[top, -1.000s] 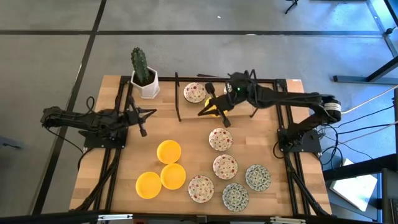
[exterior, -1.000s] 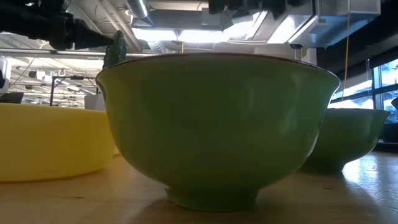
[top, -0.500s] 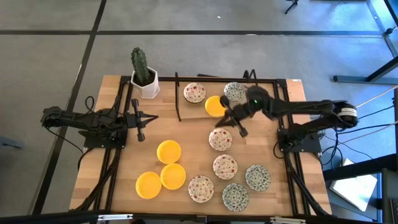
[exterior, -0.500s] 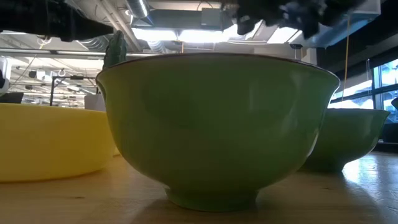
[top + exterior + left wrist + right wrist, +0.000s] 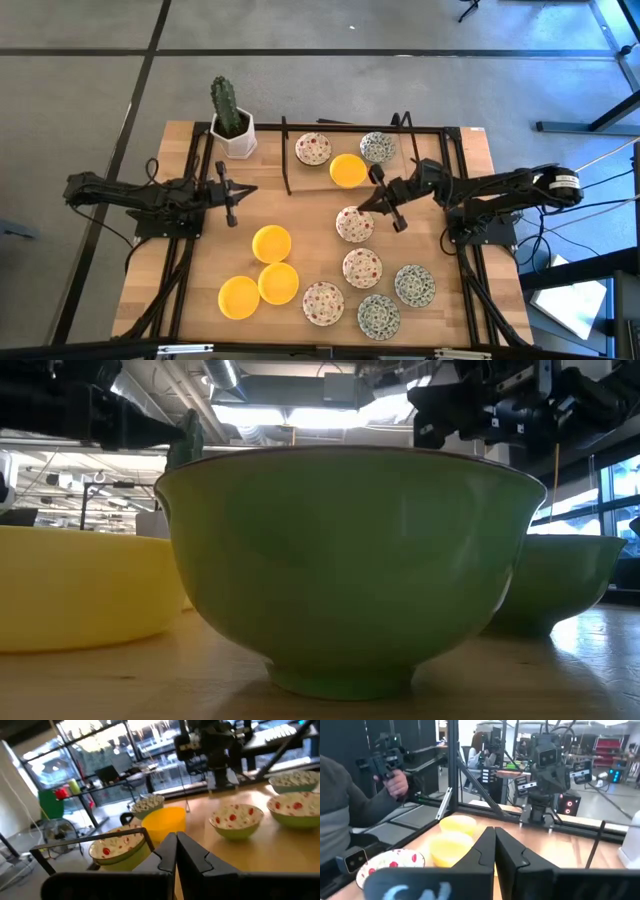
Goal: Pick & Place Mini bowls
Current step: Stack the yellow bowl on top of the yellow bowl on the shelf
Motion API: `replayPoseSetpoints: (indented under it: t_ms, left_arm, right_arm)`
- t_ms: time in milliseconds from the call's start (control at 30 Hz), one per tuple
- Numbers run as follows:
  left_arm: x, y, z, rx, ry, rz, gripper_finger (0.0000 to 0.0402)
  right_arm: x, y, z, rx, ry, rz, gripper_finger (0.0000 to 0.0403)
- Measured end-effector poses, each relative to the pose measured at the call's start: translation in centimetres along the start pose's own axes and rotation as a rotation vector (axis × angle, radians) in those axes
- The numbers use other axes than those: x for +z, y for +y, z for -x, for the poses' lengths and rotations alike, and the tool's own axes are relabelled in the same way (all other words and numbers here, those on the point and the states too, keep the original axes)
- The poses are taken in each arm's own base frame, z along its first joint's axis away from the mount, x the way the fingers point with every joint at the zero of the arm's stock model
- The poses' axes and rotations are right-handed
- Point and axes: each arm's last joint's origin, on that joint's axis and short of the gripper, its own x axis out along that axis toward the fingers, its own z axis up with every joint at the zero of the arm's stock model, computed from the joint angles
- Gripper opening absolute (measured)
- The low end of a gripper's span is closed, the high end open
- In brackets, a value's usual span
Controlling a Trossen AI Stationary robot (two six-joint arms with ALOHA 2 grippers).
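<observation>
Mini bowls stand on their bases on the wooden table (image 5: 300, 220). At the far middle are a red-speckled bowl (image 5: 313, 149), a yellow bowl (image 5: 348, 170) and a green-grey patterned bowl (image 5: 377, 147). Three yellow bowls (image 5: 271, 243) sit near left; more speckled and patterned bowls (image 5: 362, 267) sit near right. My right gripper (image 5: 362, 207) (image 5: 494, 837) is shut and empty, pointing level toward the left, just beyond a speckled bowl (image 5: 354, 224). My left gripper (image 5: 250, 189) (image 5: 175, 842) is shut, empty and level at the left.
A cactus in a white pot (image 5: 232, 125) stands at the far left corner. A dark frame rail (image 5: 285, 155) borders the far bowls. Bowls fill the low view close up (image 5: 350, 560). Beyond the table a person's hand (image 5: 395, 777) holds a controller.
My right gripper has drawn back from above the far bowls toward the table's near and right edges, sinking and rolling as it went. The yellow and green-grey patterned bowls that it covered now show in full. No bowl has moved.
</observation>
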Motion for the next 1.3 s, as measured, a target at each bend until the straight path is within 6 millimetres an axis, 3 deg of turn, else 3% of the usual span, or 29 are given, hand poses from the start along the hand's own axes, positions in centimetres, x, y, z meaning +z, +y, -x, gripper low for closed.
replayPoseSetpoints:
  t_ms: [167,400,733,1033,1300]
  left_arm:
    - [-0.8,-0.2,-0.1,0.019,-0.035,0.014,0.0006]
    - [-0.6,-0.1,-0.1,0.023,-0.057,0.037,0.0006]
    - [-1.3,-0.3,-0.1,0.031,-0.023,0.131,0.0006]
    - [-1.4,-0.3,-0.1,0.034,-0.013,0.207,0.0006]
    - [-1.0,-0.1,-0.1,0.066,-0.053,0.238,0.0006]
  right_arm:
    - [0.3,0.1,0.2,0.019,-0.012,-0.064,0.0005]
    - [2.7,1.2,1.9,0.043,-0.087,-0.017,0.0003]
    - [1.3,3.2,5.8,-0.154,-0.14,0.048,0.0001]
    - [0.0,3.5,6.3,-0.174,-0.104,0.032,0.0009]
    - [-0.2,3.8,6.2,-0.068,-0.088,0.025,0.0011]
